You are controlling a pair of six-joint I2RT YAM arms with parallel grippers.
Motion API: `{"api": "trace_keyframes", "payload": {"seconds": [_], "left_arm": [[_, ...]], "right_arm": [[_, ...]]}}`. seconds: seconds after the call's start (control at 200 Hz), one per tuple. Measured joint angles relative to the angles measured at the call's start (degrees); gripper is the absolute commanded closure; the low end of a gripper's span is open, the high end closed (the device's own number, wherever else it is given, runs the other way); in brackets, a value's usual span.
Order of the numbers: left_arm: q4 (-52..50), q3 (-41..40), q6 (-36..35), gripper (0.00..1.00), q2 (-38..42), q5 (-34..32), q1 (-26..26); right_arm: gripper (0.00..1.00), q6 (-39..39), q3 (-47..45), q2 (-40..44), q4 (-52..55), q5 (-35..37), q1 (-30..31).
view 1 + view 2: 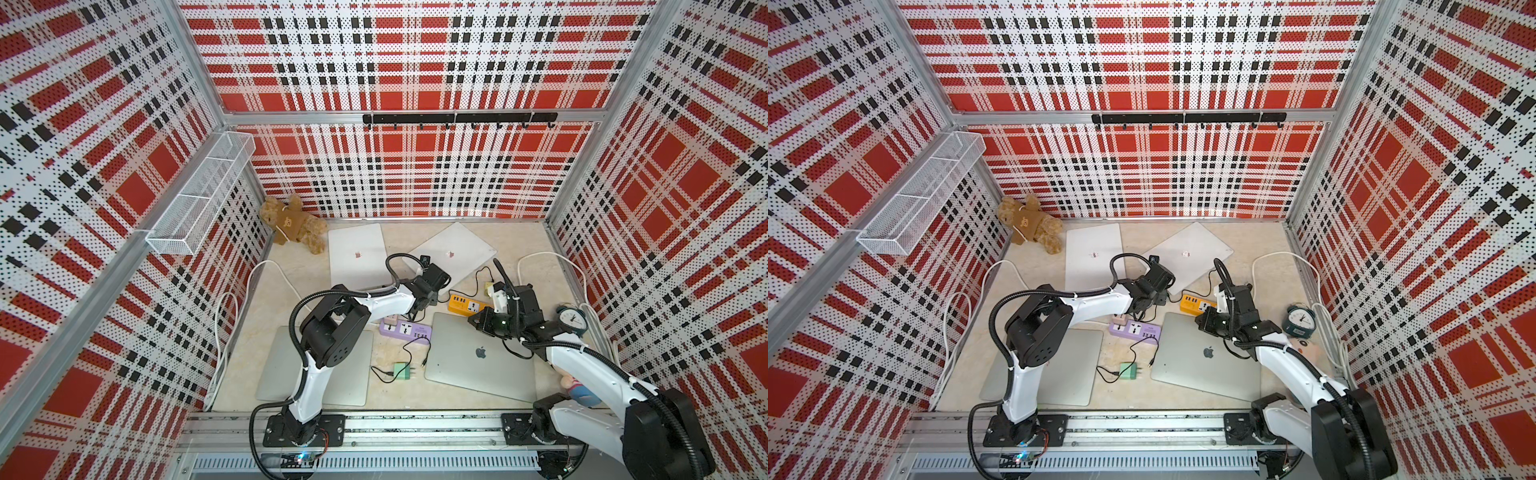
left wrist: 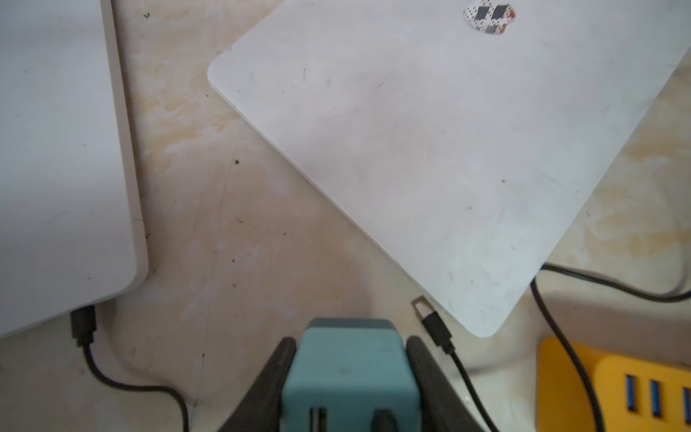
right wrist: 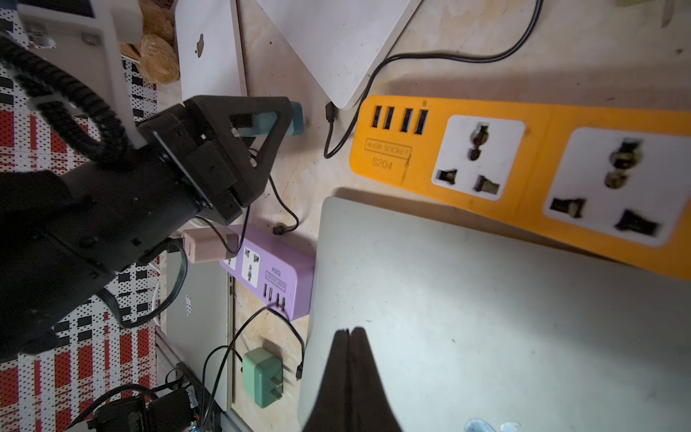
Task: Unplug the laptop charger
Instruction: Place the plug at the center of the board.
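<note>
1. The teal charger (image 2: 347,377) is a small, squarish block with rounded edges and a matte blue-green shell. The face nearest the left wrist camera has a narrow slot.
2. The left tool (image 2: 349,342) grips it, one dark finger pressed against each side.
3. The block is held over the tabletop (image 2: 224,224), above the gap between two closed white laptops (image 2: 448,149) and near the end of the orange power strip (image 3: 523,164). I cannot tell whether it touches the surface.
4. A loose black cable plug (image 2: 424,306) lies just beside the corner of the nearer white laptop.
5. The right tool (image 3: 349,333) is closed with its fingertips together and nothing between them. It hangs over the lid of a grey laptop (image 3: 486,318).
6. The purple power strip (image 3: 276,276) has a pink adapter (image 3: 209,245) in one socket and a black cable running past its USB ports.
7. A green charger (image 1: 402,371) lies on its side on the tabletop between the two grey laptops, prongs exposed and a cable attached.
8. A white wire basket (image 1: 199,195) hangs on the left wall, split by cross wires into compartments.
</note>
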State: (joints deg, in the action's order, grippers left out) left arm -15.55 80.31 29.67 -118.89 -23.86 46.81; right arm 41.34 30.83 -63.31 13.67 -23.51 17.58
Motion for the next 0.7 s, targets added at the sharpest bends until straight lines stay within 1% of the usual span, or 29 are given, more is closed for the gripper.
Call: {"api": "trace_keyframes", "payload": {"seconds": [0.14, 0.431, 0.701], "left_arm": [[0.74, -0.04, -0.02, 0.70, -0.22, -0.17, 0.00], [4.39, -1.97, 0.46, 0.64, -0.09, -0.68, 0.09], [5.09, -2.47, 0.96, 0.56, 0.07, -1.31, 0.44]], "right_arm": [[1.00, -0.02, -0.04, 0.00, 0.02, 0.02, -0.04], [1.00, 0.02, -0.04, 0.00, 0.00, -0.02, -0.15], [1.00, 0.02, -0.04, 0.00, -0.02, -0.07, -0.15]]}}
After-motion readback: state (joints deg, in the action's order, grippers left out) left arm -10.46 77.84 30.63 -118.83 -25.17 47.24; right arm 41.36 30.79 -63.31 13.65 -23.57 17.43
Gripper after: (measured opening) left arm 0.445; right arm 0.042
